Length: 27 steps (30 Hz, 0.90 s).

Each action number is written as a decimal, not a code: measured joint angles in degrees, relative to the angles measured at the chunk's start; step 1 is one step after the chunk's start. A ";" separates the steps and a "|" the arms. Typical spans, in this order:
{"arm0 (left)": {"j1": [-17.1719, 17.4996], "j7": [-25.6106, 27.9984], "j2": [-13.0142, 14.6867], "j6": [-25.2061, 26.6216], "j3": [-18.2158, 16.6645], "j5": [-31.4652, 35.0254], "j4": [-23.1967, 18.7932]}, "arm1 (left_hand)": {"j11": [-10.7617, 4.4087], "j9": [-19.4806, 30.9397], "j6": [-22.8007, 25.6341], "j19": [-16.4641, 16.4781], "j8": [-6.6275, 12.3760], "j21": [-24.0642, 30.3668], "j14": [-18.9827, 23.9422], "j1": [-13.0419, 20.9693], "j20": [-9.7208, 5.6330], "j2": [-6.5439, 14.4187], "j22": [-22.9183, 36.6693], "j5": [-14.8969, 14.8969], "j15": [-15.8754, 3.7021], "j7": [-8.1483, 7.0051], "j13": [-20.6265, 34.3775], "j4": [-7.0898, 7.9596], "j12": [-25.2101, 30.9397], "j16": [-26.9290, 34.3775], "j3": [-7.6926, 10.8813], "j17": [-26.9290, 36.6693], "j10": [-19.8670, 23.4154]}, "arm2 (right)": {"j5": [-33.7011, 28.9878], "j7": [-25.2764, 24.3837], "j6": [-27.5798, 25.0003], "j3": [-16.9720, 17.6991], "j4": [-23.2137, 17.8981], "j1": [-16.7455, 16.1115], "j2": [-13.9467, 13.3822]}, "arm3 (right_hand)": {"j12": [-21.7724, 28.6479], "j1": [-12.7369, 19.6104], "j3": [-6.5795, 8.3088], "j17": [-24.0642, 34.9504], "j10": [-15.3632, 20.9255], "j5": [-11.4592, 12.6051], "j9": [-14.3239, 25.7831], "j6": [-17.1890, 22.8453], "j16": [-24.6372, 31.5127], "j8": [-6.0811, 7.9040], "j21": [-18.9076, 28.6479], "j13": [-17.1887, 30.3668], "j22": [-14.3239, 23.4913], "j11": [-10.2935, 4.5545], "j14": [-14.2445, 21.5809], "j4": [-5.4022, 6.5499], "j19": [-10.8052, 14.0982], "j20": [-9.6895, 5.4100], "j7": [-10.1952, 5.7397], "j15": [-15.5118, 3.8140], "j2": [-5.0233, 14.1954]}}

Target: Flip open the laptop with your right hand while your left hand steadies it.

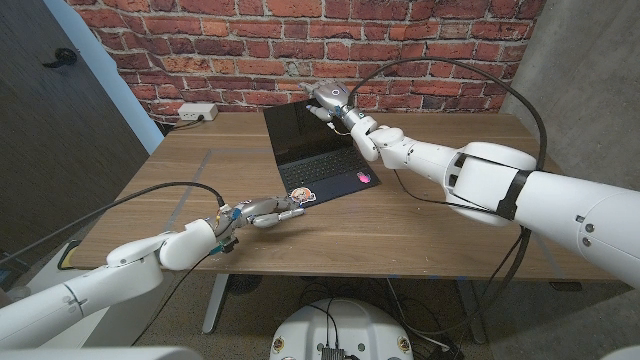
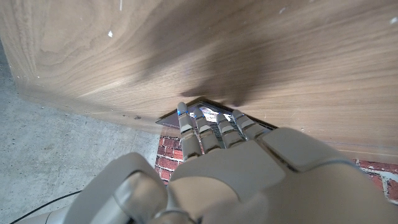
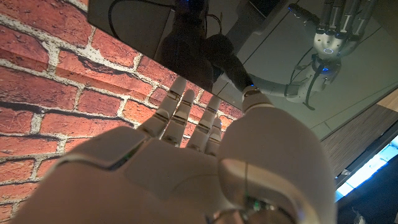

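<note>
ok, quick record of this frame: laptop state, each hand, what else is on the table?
laptop: open, screen upright and dark, facing the robot
right hand: at the screen's top edge, fingers on it
left hand: fingers stretched out onto the base's near left corner
stickers: on that corner, by the left fingertips
pink sticker: on the base's near right corner
table: wooden, brick wall behind

Black laptop [image 1: 312,150] stands open on the counter [image 1: 420,215], far side, near the brick wall. Dark screen upright and glossy; keyboard deck flat. Stickers on the deck's near corners, one pink, one cartoon-like.
</note>
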 measured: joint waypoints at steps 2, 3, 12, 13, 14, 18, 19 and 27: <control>0.14 0.01 0.10 -0.02 -0.01 0.00 -0.03 | 0.00 0.00 0.00 0.00 0.00 0.00 0.00 0.00 0.00 0.00 0.00 0.00 0.00 0.00 0.00 0.00 0.00 0.00 0.00 0.00 0.00 | 0.20 -0.18 -0.20 -0.52 0.23 0.14 0.10 | 0.00 -0.33 0.00 0.00 0.00 0.00 0.00 0.00 0.00 0.00 0.00 0.00 0.00 0.00 0.00 0.00 0.00 0.00 0.00 0.00 0.01; 0.20 0.03 0.13 -0.05 -0.03 0.00 -0.04 | 0.00 0.00 0.00 0.00 0.00 0.00 0.00 0.00 0.00 0.00 0.00 0.00 0.00 0.00 0.00 0.00 0.00 0.00 0.00 0.00 0.00 | 0.23 -0.18 -0.26 -0.53 0.23 0.14 0.10 | 0.00 -0.47 0.00 0.00 0.00 0.00 0.00 0.00 0.00 0.00 0.00 0.00 0.00 0.00 0.00 0.00 0.00 0.00 0.00 0.00 0.16; 0.34 0.26 0.27 -0.92 -0.19 -0.04 0.15 | 0.12 0.00 0.00 0.00 0.00 0.00 0.00 0.00 0.00 0.00 0.00 0.00 0.00 0.00 0.00 0.00 0.00 0.00 0.00 0.00 0.13 | -0.36 2.37 -3.90 0.05 -8.52 -1.30 -6.82 | 0.00 -0.55 -0.01 0.01 0.24 0.22 0.00 -0.32 0.00 0.16 -0.42 -0.21 0.00 -0.24 0.00 0.01 -0.31 0.31 -0.29 0.00 1.22; 0.22 0.26 0.27 -1.20 -0.19 0.00 0.46 | 0.21 0.00 0.00 0.00 0.00 0.00 0.00 0.00 0.00 0.00 0.00 0.00 0.00 0.00 0.00 0.00 0.00 0.00 0.00 0.00 0.21 | -0.79 3.81 -5.01 0.43 -9.93 -1.60 -7.84 | -0.05 -0.55 -0.01 0.01 0.24 0.21 0.00 -0.27 0.00 0.29 -0.49 -0.26 -0.16 -0.24 0.01 0.02 -0.31 0.31 -0.33 0.00 1.35; 0.09 0.27 0.25 -1.37 -0.19 0.03 0.61 | 0.21 0.00 0.00 0.00 0.00 0.00 0.00 0.00 0.00 0.00 0.00 0.00 0.00 0.00 0.00 0.00 0.00 0.00 0.00 0.00 0.21 | -1.00 4.65 -5.54 0.65 -10.81 -1.76 -8.38 | -0.32 -0.82 -0.01 0.01 0.24 0.22 0.00 -0.17 0.00 0.29 -0.49 -0.27 -0.25 -0.24 0.00 0.02 -0.31 0.31 -0.44 0.00 1.61; -0.34 0.28 0.03 -1.99 -0.19 0.17 1.16 | 0.20 0.00 0.00 0.00 0.00 0.00 0.00 0.00 0.00 0.00 0.00 0.00 0.00 0.00 0.00 0.00 0.00 0.00 0.00 0.00 0.21 | -1.88 7.75 -7.03 2.72 -18.03 -3.32 -12.60 | -1.06 -2.36 -0.72 -0.18 -0.63 0.17 0.01 0.04 0.00 0.29 -0.74 -0.88 -0.27 0.18 0.01 0.73 -0.53 0.09 -0.61 0.00 1.58; -0.34 0.29 0.03 -2.16 -0.19 0.21 1.16 | 0.20 0.00 0.00 0.00 0.00 0.00 0.00 0.00 0.00 0.00 0.00 0.00 0.00 0.00 0.00 0.00 0.00 0.00 0.00 0.00 0.21 | -1.88 7.75 -7.03 3.32 -20.05 -3.78 -13.64 | -1.09 -2.86 -0.88 -0.25 -0.68 -0.03 0.01 0.06 0.00 0.29 -0.84 -1.02 -0.27 0.15 -0.10 0.89 -0.62 0.00 -0.59 -0.10 1.37; -1.20 0.01 -0.32 -3.50 0.02 0.60 2.23 | 0.20 0.00 0.00 0.00 0.00 0.00 0.00 0.00 0.00 0.00 0.00 0.00 0.00 0.00 0.00 0.00 0.00 0.00 0.00 0.00 0.21 | -3.44 13.40 -8.36 7.98 -35.46 -7.58 -19.48 | -2.07 -7.24 -2.78 -0.80 -1.74 -0.03 0.01 0.29 -0.44 0.29 -1.34 -2.13 -0.27 1.11 -1.23 2.79 -0.61 0.01 -0.36 0.00 -0.18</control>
